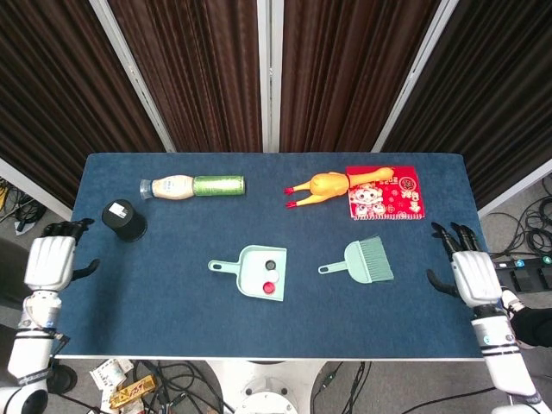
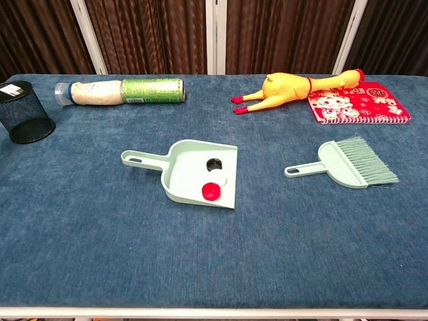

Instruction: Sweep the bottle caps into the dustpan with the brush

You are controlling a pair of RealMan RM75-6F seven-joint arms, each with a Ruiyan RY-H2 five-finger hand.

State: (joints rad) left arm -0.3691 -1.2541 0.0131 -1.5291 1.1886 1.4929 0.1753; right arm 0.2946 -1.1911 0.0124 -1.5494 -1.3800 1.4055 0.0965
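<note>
A mint-green dustpan (image 1: 255, 274) (image 2: 184, 175) lies mid-table with its handle pointing left. Inside it lie a red cap (image 1: 268, 287) (image 2: 211, 191), a black cap (image 1: 270, 265) (image 2: 215, 164) and a white cap (image 2: 222, 179) between them. The matching brush (image 1: 366, 260) (image 2: 348, 162) lies flat on the cloth to the right of the pan, bristles to the right, nothing touching it. My left hand (image 1: 51, 261) hangs off the table's left edge, fingers apart and empty. Over the table's right end is my right hand (image 1: 469, 274), also spread and empty. The chest view shows neither hand.
A black mesh cup (image 1: 124, 220) (image 2: 23, 112) stands at the left. A bottle and a green can lie at the back left. A yellow rubber chicken (image 1: 332, 185) (image 2: 284, 88) and a red patterned booklet (image 1: 385, 195) (image 2: 354, 103) lie at the back right.
</note>
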